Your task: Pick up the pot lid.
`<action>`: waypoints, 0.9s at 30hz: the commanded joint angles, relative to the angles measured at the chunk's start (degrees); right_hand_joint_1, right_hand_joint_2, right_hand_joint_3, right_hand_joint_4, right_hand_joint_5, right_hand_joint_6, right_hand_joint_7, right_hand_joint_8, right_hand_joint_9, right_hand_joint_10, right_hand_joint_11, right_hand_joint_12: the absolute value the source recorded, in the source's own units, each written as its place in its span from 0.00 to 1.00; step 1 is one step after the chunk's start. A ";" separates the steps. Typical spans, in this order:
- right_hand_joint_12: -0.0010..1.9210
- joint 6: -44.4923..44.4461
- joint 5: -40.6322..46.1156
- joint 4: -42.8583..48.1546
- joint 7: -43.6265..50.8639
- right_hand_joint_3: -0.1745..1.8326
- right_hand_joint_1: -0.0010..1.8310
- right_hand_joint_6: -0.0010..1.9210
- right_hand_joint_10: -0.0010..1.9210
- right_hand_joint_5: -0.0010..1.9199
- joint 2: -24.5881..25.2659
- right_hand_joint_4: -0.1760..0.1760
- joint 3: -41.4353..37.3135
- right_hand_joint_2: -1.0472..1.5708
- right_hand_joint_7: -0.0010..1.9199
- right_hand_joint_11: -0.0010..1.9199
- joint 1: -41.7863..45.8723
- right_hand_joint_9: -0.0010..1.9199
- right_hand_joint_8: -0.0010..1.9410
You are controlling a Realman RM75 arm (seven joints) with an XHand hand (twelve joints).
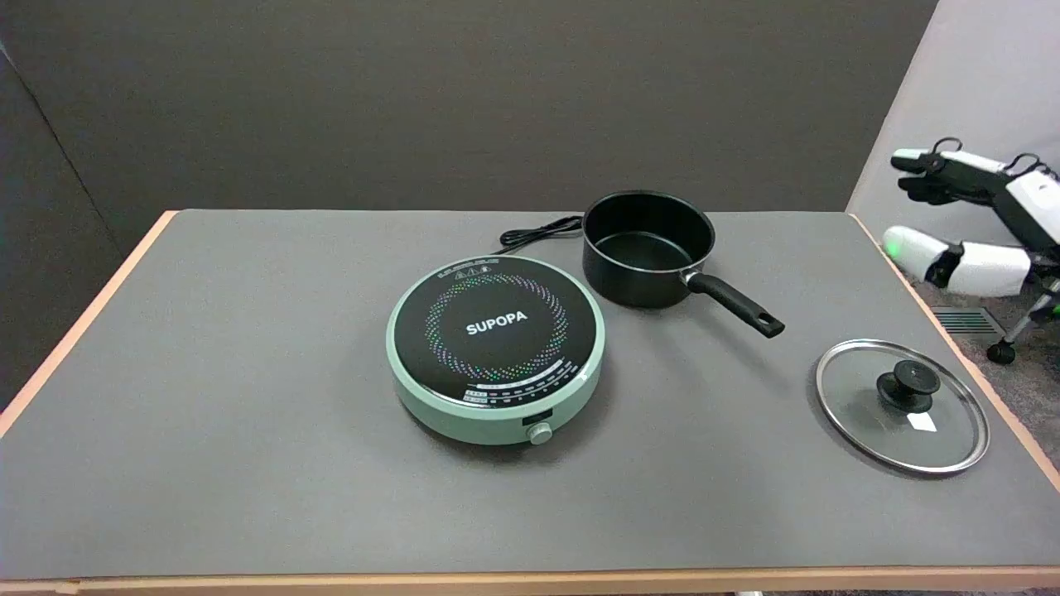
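Right hand (pixel 932 178) hangs off the worktop's (pixel 248 372) far right, grip unclear. Black pot (pixel 648 247) empty; glass lid (pixel 903 406) near right. Cooker (pixel 495 348) reads "SUPOPA".

You had one lid (pixel 902 406), one pot (pixel 648 247), one cooker (pixel 495 348) and one cable (pixel 538 233) on one table (pixel 248 397).

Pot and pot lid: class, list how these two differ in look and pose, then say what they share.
1. The pot is opaque black; the pot lid is clear glass with a metal rim.
2. The pot stands upright and open beside the green cooker; the pot lid lies flat, apart, near the table's right edge.
3. The pot has a long side handle; the pot lid has a black knob on top.
Shared: both are round and rest on the table.
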State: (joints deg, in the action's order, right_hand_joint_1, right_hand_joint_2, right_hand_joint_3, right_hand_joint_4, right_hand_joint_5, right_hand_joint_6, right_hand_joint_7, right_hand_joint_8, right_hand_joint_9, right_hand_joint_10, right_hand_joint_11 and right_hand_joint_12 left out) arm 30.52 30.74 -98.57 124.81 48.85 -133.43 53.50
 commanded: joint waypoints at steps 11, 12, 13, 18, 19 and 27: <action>0.36 -21.45 -16.22 -8.47 -3.44 0.50 0.31 0.09 0.15 0.20 -2.85 0.62 -3.84 0.58 0.23 0.15 9.79 0.23 0.10; 0.35 -22.21 -16.84 -8.49 -3.52 0.51 0.31 0.09 0.15 0.19 -2.96 0.62 -4.29 0.58 0.23 0.15 9.74 0.23 0.09; 0.34 -22.62 -17.39 -8.48 -3.58 0.51 0.31 0.09 0.15 0.19 -2.96 0.63 -4.77 0.58 0.22 0.15 9.73 0.22 0.09; 0.33 -25.34 -20.01 -7.95 -4.49 0.51 0.31 0.09 0.14 0.18 -2.61 0.64 -6.17 0.57 0.21 0.14 9.75 0.21 0.09; 0.33 -25.56 -20.44 -8.47 -3.83 0.51 0.31 0.09 0.14 0.18 -2.59 0.64 -7.33 0.57 0.21 0.14 10.24 0.21 0.09; 0.32 -28.34 -22.47 -8.58 -3.82 0.53 0.35 0.09 0.14 0.18 -0.08 0.64 -8.49 0.57 0.21 0.14 11.87 0.23 0.09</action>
State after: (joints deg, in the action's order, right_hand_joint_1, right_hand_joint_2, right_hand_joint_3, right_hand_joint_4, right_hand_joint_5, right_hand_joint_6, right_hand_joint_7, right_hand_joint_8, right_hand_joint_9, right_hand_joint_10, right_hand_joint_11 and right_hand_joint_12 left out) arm 11.29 15.06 -106.17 121.59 47.86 -138.48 62.26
